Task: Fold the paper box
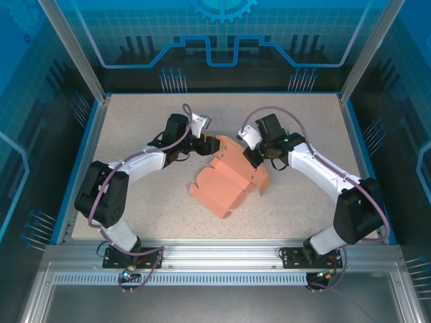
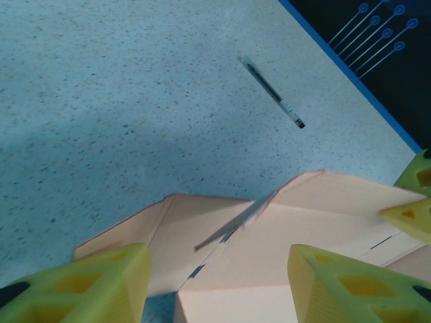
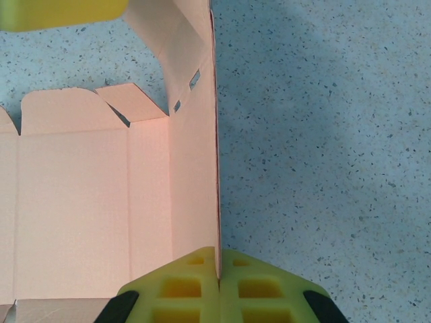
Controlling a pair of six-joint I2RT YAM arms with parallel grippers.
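Speckled beige table [image 1: 135, 121] inside a blue-lit enclosure, arm bases at 6 o'clock. We log the left gripper [image 1: 206, 145] at about 11 o'clock of the paper box [image 1: 229, 182], which lies near the table's middle, partly formed: flat base panels with flaps raised along the far side. From the left wrist, its yellow fingers [image 2: 101, 282] stand apart, with a raised flap between and below them; we see no pinch on the card. A thin dark pen [image 2: 273, 93] lies on bare table toward 1 o'clock in that view, well apart from the box. At about 2 o'clock of the box, the right gripper [image 3: 219, 262] has its jaws together, clamped on the edge of a raised side wall; flat panels with tabbed flaps spread toward 9 o'clock in its wrist view. Risks, as we judge them: with the left jaws parted, only the crease keeps that flap up, and thin card tends to spring back, so the fold may relax open. The right pinch is the sole hold, so a pull from it could drag or tilt the light box across the table rather than bend a crease. Left fingers closing off the crease line could crumple the flap. Both grippers work close together at the box's far side, so their fingers could collide.
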